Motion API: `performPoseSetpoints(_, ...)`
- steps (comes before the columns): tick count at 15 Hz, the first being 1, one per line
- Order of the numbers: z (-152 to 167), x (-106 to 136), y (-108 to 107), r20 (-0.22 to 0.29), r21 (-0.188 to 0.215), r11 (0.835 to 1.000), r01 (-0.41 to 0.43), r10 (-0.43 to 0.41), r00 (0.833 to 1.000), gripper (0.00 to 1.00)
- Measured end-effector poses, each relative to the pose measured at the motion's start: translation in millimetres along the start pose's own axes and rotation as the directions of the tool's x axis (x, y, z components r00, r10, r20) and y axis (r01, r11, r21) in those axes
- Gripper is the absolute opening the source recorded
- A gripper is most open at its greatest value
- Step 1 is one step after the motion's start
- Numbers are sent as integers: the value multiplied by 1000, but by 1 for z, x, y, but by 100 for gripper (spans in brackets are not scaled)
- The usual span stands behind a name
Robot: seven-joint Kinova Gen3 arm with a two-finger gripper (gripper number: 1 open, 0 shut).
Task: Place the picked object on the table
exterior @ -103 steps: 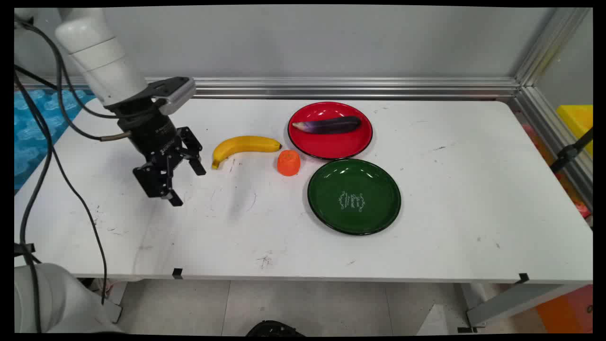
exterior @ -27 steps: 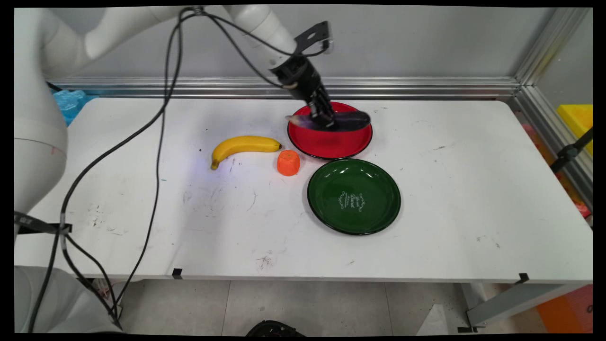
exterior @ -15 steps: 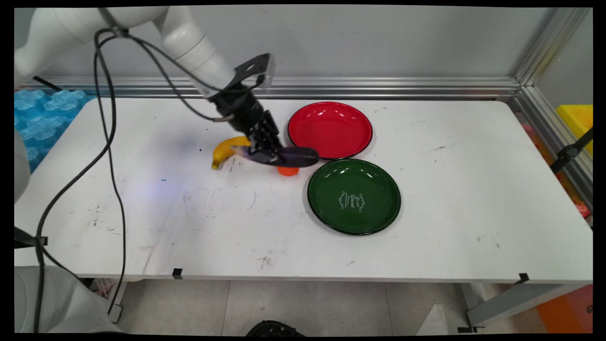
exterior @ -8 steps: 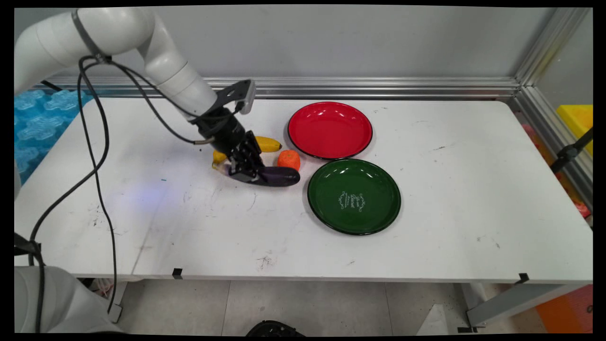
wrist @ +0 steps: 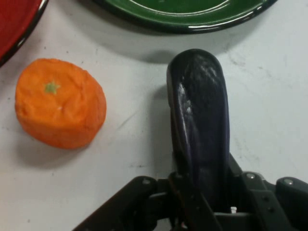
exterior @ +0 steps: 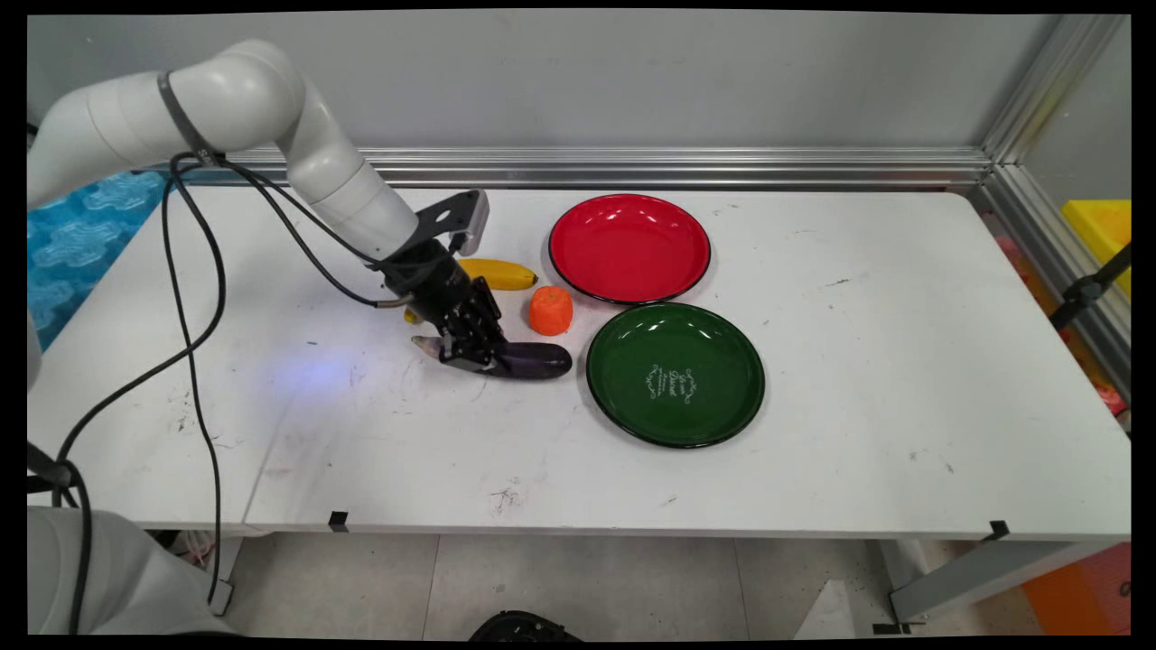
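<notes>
While the arm leans low over the table [exterior: 813,433], the gripper [exterior: 470,348] clamps a dark purple eggplant [exterior: 533,359] lying beside the green plate [exterior: 675,375]. From the hand, the glossy eggplant [wrist: 199,115] juts forward between the fingers [wrist: 192,202], an orange [wrist: 60,102] alongside.

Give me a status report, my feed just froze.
Gripper shut on eggplant, low over white table. Orange piece and banana just behind it. Green plate right of eggplant, apart.
</notes>
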Motion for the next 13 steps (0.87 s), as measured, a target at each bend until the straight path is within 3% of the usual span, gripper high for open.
performPoseSetpoints(6,14,-2,-7,-15,17,1000,-16,17,1000,0)
performPoseSetpoints(7,16,-2,-9,-17,20,1000,-18,18,1000,100)
performPoseSetpoints(13,19,3,-16,-30,33,999,-15,16,999,100)
